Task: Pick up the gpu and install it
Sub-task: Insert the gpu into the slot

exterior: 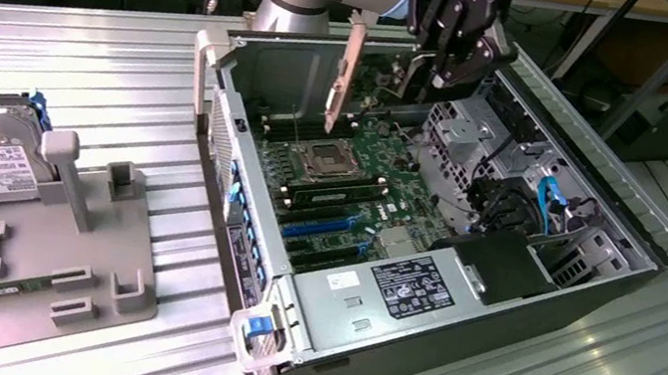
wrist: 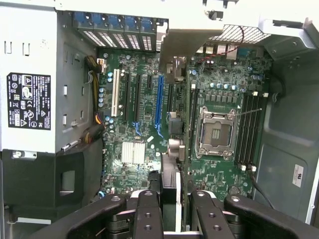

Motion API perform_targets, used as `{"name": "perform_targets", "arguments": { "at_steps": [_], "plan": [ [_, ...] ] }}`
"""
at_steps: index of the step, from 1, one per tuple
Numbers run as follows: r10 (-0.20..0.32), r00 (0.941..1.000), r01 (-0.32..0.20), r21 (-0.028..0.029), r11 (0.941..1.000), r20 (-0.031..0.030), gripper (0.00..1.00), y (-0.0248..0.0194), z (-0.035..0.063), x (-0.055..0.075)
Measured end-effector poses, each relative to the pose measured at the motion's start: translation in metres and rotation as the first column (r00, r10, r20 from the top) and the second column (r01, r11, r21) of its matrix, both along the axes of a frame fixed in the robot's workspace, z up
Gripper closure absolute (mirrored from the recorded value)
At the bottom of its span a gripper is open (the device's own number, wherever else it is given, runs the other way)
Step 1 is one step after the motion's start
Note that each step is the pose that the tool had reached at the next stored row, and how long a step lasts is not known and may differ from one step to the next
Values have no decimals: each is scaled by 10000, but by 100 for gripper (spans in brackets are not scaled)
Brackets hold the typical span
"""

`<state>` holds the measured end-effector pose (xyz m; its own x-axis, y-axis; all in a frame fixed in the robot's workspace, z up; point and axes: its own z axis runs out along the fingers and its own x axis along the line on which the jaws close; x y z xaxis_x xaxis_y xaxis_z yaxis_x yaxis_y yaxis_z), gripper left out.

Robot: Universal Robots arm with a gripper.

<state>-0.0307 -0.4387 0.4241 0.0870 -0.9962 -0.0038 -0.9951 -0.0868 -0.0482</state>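
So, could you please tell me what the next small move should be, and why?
Probably nudge the gpu sideways over the long blue slot: the tool holds it edge-on above the motherboard, apparently just beside that slot, not yet seated.

No text is legible on the labels (wrist: 28, 101).

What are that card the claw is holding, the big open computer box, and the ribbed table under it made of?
The gpu, clamped in the gripper, looks like rigid circuit board with a dull metal bracket end. The computer case seems to be grey sheet metal with perforated panels. The table appears to be brushed aluminium, ribbed and softly reflective.
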Motion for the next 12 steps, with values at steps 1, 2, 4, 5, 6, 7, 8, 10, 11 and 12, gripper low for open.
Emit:
{"name": "perform_targets", "arguments": {
  "at_steps": [1, 2, 4, 5, 6, 7, 8, 10, 11, 12],
  "plan": [
    [-1, 10000, 1, 0, 10000, 0, 72, 0, -4, -1],
    [-4, 10000, 4, 0, 10000, 0, 72, 0, -9, -6],
    [-11, 10000, 11, 0, 10000, 0, 72, 0, -17, -13],
    [-14, 10000, 14, 0, 10000, 0, 72, 0, -21, -14],
    [-21, 10000, 21, 1, 10000, 0, 72, 0, -28, -16],
    [-36, 10000, 36, 2, 10000, 1, 72, 0, -38, -20],
    [-51, 10000, 51, 2, 10000, 0, 72, 0, -48, -24],
    [-117, 9999, 117, 0, 9999, 1, 72, 0, -69, -29],
    [-200, 9998, 200, -1, 9998, 0, 72, 0, -80, -28],
    [-276, 9996, 276, -1, 9996, 0, 72, 0, -89, -28]
  ]
}}
